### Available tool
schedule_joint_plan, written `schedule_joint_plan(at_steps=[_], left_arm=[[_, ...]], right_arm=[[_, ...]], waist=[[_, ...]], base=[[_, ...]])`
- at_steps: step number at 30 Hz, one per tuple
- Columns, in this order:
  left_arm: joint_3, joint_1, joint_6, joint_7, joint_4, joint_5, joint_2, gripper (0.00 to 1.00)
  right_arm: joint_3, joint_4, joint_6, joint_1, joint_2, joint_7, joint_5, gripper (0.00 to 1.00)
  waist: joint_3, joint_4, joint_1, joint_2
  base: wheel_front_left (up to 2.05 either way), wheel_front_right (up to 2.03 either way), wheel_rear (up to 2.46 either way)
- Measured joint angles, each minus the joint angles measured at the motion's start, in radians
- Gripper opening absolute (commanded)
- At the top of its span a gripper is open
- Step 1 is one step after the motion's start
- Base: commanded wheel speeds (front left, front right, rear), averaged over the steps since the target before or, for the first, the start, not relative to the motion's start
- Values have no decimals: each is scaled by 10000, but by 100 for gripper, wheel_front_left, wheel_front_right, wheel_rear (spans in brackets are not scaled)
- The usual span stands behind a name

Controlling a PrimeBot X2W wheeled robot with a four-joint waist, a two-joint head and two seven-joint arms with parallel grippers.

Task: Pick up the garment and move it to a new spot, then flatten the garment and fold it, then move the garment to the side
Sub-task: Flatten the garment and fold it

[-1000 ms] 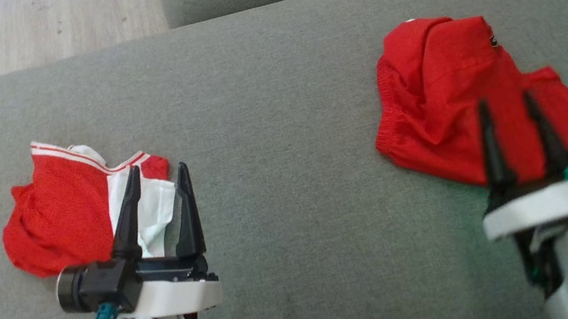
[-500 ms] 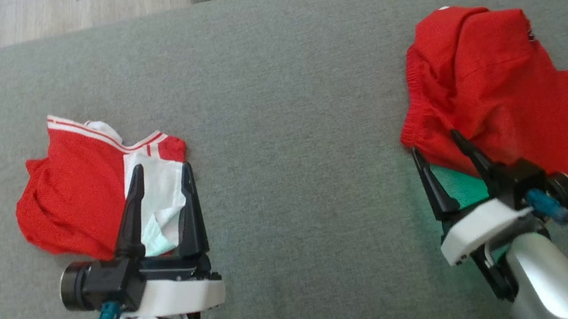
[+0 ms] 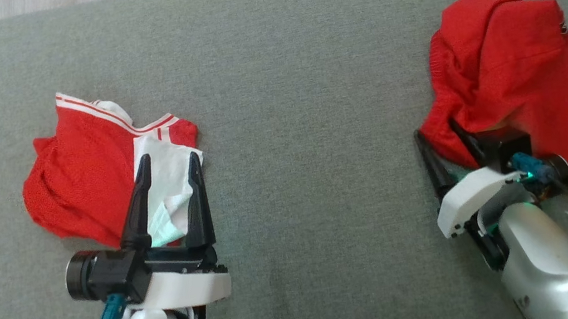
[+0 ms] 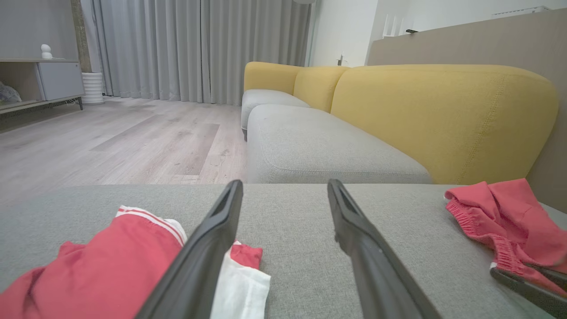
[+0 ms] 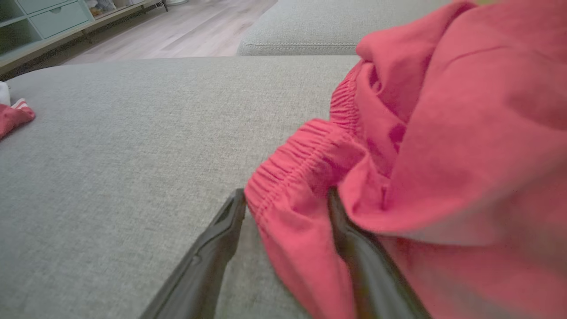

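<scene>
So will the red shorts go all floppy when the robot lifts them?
Probably floppy: the red shorts lie crumpled in soft folds. They'd likely dangle from the right hand, which is at the gathered waistband. Thin cloth, so probably light.

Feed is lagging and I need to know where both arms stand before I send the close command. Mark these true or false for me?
1. The left gripper hangs open over the red-and-white garment. True.
2. The right gripper holds the red shorts in the air. False: the shorts lie on the grey cushion, and the jaws stand apart with a fold of fabric between them.
3. The two garments touch. False: they lie apart, with bare cushion between them.
4. The shorts' elastic waistband lies right at the right gripper's fingertips. True.
</scene>
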Motion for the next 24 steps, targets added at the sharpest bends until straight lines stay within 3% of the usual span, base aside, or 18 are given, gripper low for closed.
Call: schedule_joint_plan(at_steps=[6, 16, 24], left_arm=[[6, -2, 2, 0, 61, 0, -10, 100], [19, 32, 4, 0, 155, 0, -25, 100], [23, 186, 0, 0, 173, 0, -29, 100]], right_arm=[[815, 67, 0, -289, -48, -228, 807, 0], [3120, -2253, 0, 103, -92, -313, 2105, 0], [5271, -2997, 0, 474, -132, -278, 3120, 0]], waist=[[-124, 45, 0, 0], [-616, -134, -1, 0], [-841, -88, -2, 0]], base=[[0, 0, 0], [0, 0, 0], [0, 0, 0]])
